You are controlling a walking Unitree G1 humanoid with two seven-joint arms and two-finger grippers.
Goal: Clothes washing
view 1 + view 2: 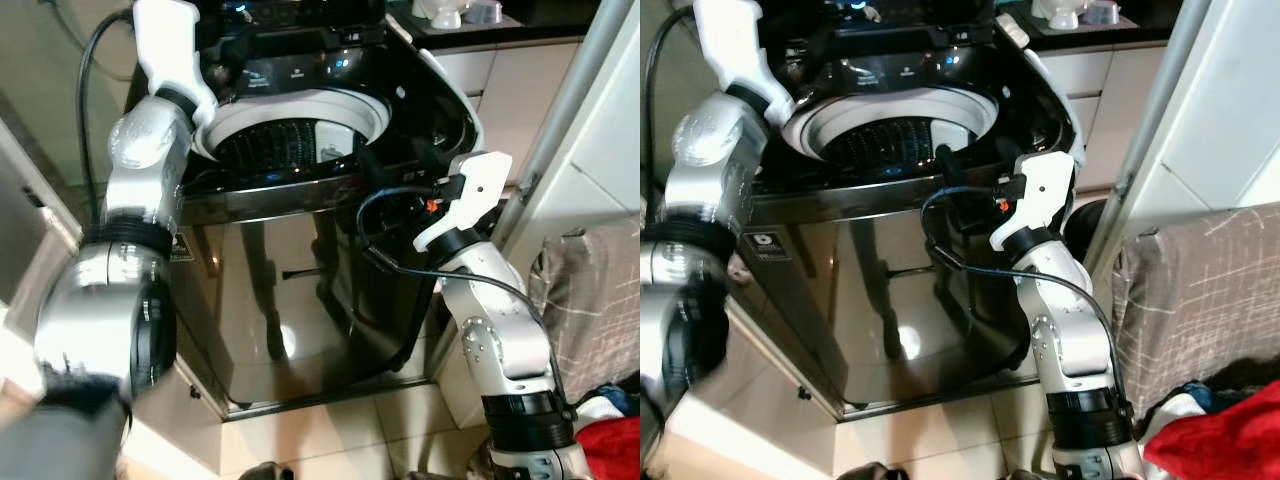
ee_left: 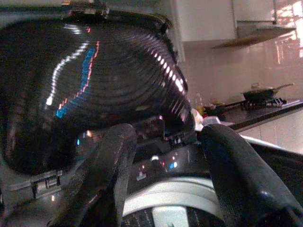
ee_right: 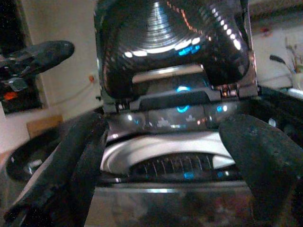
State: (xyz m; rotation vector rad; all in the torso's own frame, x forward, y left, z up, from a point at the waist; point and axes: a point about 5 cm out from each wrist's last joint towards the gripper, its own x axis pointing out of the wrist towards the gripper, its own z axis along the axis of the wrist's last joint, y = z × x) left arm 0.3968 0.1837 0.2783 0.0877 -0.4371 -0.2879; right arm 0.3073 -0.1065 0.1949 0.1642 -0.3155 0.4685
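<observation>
A black top-loading washing machine (image 1: pixel 300 290) stands before me with its lid (image 2: pixel 90 80) raised. Its drum (image 1: pixel 280 140) sits inside a white ring, and I cannot see any clothes in it. Blue lights glow on the control panel (image 1: pixel 300 68). My left gripper (image 2: pixel 163 179) is held high at the machine's back left, open and holding nothing, pointing across the panel. My right gripper (image 3: pixel 161 175) hovers at the front right corner, open and holding nothing, one finger (image 1: pixel 366 162) reaching over the rim. Red and other clothes (image 1: pixel 1220 440) lie piled at the lower right.
A grey chequered fabric hamper (image 1: pixel 1200 290) stands right of the machine, beside a white panel (image 1: pixel 610 120). White cabinets and a dark counter with white cups (image 1: pixel 450 12) lie behind. A stove with a pan (image 2: pixel 265 92) is farther off. Pale tiled floor (image 1: pixel 330 430) lies in front.
</observation>
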